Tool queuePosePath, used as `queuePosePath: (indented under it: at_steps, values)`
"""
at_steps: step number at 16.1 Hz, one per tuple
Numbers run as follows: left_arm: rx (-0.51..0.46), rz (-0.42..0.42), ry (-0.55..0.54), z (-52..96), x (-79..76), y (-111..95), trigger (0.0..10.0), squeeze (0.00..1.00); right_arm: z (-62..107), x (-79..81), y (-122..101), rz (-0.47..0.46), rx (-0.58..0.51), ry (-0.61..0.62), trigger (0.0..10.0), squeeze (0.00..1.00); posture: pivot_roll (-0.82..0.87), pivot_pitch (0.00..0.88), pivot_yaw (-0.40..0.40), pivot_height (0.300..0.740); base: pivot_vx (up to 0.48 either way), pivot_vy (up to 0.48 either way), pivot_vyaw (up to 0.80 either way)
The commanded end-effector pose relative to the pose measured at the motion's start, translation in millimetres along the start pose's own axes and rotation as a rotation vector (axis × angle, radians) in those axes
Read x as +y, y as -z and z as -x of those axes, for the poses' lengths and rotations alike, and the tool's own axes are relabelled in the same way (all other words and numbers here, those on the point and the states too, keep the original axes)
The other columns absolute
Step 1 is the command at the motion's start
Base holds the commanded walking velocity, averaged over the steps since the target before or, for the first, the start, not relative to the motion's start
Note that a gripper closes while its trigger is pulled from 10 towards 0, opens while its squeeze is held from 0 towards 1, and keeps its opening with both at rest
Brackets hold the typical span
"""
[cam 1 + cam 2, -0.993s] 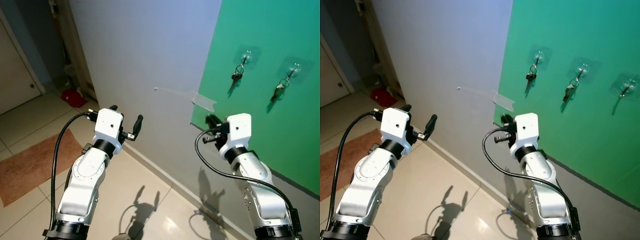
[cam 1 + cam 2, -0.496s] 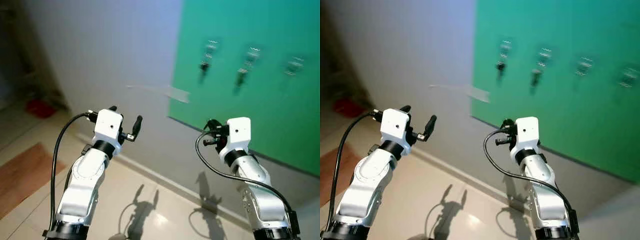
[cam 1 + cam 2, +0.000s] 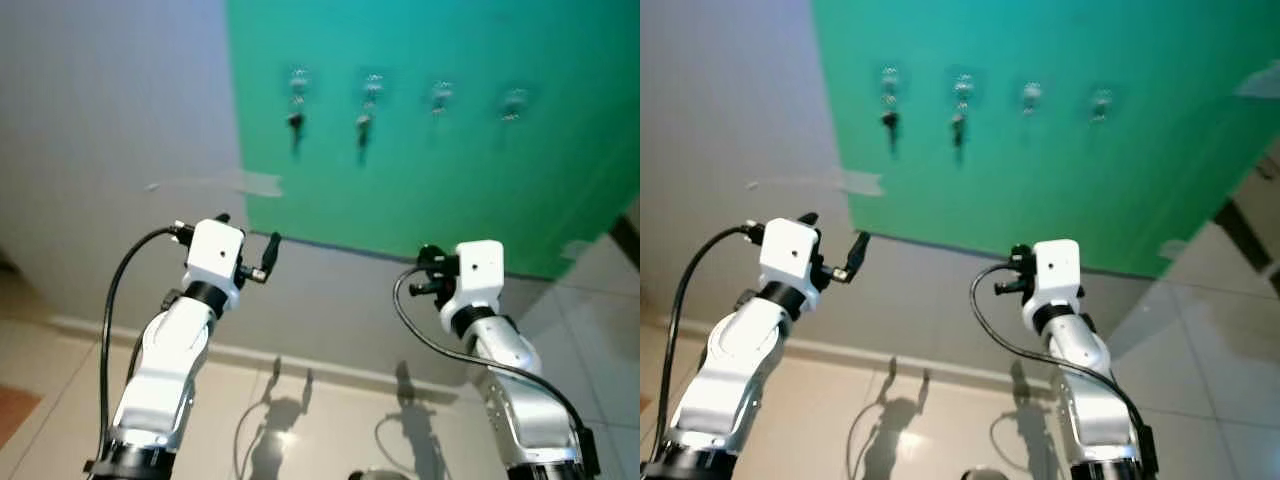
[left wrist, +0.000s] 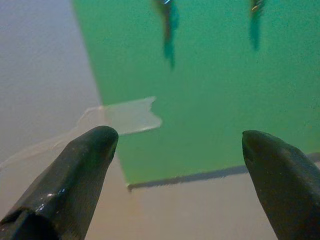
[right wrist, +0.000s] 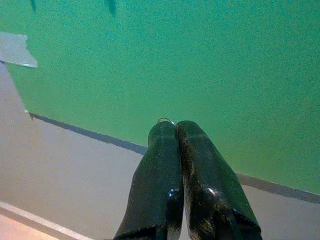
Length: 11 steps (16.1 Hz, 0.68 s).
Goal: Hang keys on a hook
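Observation:
A green panel [image 3: 420, 170] on the grey wall carries a row of several clear hooks. Keys [image 3: 295, 120] hang from the leftmost hook [image 3: 297, 78], and a second bunch of keys [image 3: 363, 126] hangs from the hook beside it. The two hooks to the right [image 3: 441, 94] [image 3: 514, 100] look bare, though they are blurred. My right gripper [image 5: 175, 125] is raised below the panel, short of the wall. It is shut, with a thin metal key ring [image 5: 165, 120] peeking out at its tips. My left gripper [image 4: 175, 145] is open and empty, level with the panel's lower left corner.
A strip of clear tape [image 3: 255, 183] holds the panel's left edge to the grey wall [image 3: 110, 120]. More tape [image 3: 575, 248] sits at the lower right corner. Pale floor tiles [image 3: 330, 420] lie below, with both arms' shadows on them.
The whole view has swung right, so the green panel and its hooks now sit centred ahead. Both arms keep the same pose.

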<state>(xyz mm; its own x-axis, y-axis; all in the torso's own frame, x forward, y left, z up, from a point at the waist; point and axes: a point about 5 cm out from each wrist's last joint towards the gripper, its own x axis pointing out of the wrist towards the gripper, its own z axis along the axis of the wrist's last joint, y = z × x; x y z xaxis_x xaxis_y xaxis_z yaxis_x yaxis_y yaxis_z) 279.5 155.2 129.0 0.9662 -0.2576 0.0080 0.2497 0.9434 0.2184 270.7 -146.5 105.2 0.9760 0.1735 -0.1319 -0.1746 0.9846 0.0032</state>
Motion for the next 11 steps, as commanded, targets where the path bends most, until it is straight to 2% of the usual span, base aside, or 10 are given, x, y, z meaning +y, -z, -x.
queuePosePath:
  at_steps: [1, 5, 6, 11]
  values:
    - [0.000, -0.007, -0.004, -0.6, -1.7, -1.0, 10.0, 0.00, -1.2, -4.2, -7.3, 0.014, -0.016, 0.020, 10.0, 0.00, -0.09, 0.000, -0.035, 0.740, 0.000, -0.458, 0.00]
    - [0.003, -0.007, -0.016, -0.7, -0.6, -0.6, 10.0, 0.00, -2.4, -1.9, -8.5, 0.034, -0.012, -0.009, 10.0, 0.00, -0.09, 0.000, -0.042, 0.740, 0.000, -0.400, 0.00]
    - [0.016, 0.019, -0.045, -0.7, 2.2, 0.8, 10.0, 0.00, -3.2, -1.9, -9.5, 0.036, -0.013, -0.011, 10.0, 0.00, -0.09, 0.000, -0.046, 0.740, 0.000, 0.000, 0.00]
    - [-0.012, 0.016, -0.050, -1.2, 2.5, -3.5, 10.0, 0.00, -6.1, -1.2, -13.2, 0.038, -0.020, -0.043, 10.0, 0.00, -0.09, 0.000, -0.058, 0.740, 0.000, 0.000, 0.00]
